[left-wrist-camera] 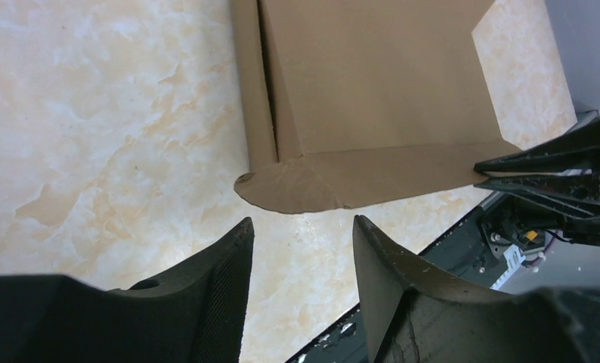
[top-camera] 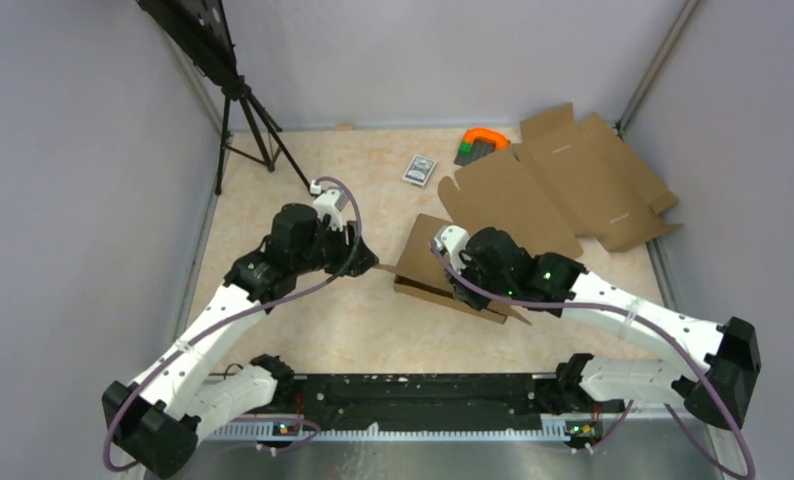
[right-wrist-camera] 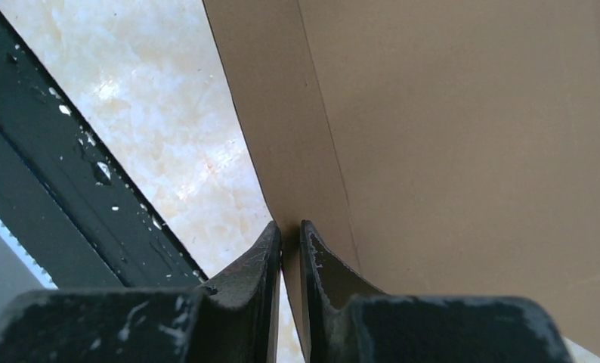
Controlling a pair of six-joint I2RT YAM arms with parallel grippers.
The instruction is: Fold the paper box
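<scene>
1. A flat cardboard blank (top-camera: pixel 573 185) is spread at the far right of the table (top-camera: pixel 353 325).
2. The paper box (top-camera: pixel 420 255), plain brown with walls partly raised, is set mid-table between the arms.
3. Its wall is pinched by the right gripper (right-wrist-camera: pixel 290 231).
4. The left gripper (left-wrist-camera: pixel 303 223) is held open, just short of a rounded flap (left-wrist-camera: pixel 282 193).
5. A grey card pack (top-camera: pixel 419 169) is laid beyond.

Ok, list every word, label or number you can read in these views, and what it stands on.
No text can be read in any view.
The small grey card pack has marks on its face, too small to read.
The paper box is plain brown with no print.
The flat cardboard blank is also plain.
</scene>
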